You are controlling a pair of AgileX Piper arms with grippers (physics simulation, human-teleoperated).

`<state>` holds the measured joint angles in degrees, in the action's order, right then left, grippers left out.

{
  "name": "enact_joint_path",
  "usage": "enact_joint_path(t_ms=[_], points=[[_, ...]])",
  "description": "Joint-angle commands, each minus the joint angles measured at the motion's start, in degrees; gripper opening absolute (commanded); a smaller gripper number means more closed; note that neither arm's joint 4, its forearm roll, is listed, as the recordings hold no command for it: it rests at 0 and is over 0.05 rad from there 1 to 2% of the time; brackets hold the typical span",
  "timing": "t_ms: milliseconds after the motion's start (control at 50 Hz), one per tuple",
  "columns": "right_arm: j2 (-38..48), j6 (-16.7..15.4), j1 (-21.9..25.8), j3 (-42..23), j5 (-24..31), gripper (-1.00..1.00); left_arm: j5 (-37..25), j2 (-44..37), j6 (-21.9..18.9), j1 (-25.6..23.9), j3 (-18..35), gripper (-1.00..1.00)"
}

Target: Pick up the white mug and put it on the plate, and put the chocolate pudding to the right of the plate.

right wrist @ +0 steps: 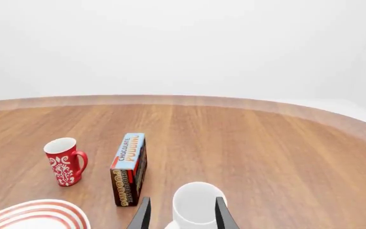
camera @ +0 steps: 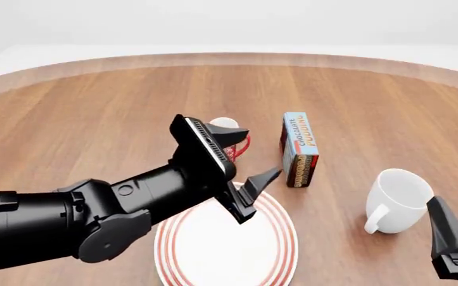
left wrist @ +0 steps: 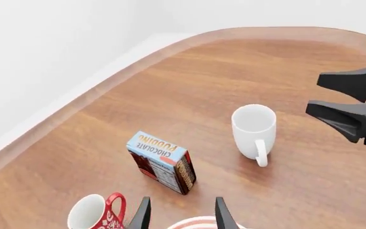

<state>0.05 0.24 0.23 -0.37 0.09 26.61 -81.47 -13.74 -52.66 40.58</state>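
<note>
Front view shows my left end effector (camera: pixel 253 196) hanging over the far edge of the plate (camera: pixel 277 250), its dark fingers spread with nothing between them. That plate is a wide, flat, glossy white disc ringed with thin red bands near the rim, and its face is bare. Behind my left arm, partly hidden, stands the red mug (camera: pixel 233 140), small, with a white floral pattern, a looped handle and a white inside that looks hollow.

Just right of the plate's far side stands the chocolate pudding (camera: pixel 299 149), a small rectangular carton on its narrow edge, light blue on the upper face with orange lettering, dark brown and red on the sides. Nearer to me and further right stands the white mug (camera: pixel 396 199), plain, smooth and shiny, upright on the surface, its curved handle turned toward the plate, nothing inside.

My right end effector (right wrist: pixel 179 214) is at the near right of the white mug, the fingers parted on either side of its rim in the right wrist view; I cannot tell whether they touch it.

Everything stands on a round surface (camera: pixel 93 113) of warm brown wood grain with a paler rim, set against plain white walls.
</note>
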Motion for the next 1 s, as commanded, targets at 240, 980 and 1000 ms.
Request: enact_joint_path(t_ms=[240,980,1000], points=[[0.13,0.17,0.05,0.14,-0.06,1.00,-2.47,-5.93,3.35,-4.63,6.36,1.00],[0.16,0.21,0.26,0.18,-0.28,1.00,-6.08,-13.76,8.21,-7.89,13.82,1.00],[0.15,0.22,0.28,0.17,-0.27,1.00,-6.19,-14.08,8.40,-8.02,14.12,1.00]])
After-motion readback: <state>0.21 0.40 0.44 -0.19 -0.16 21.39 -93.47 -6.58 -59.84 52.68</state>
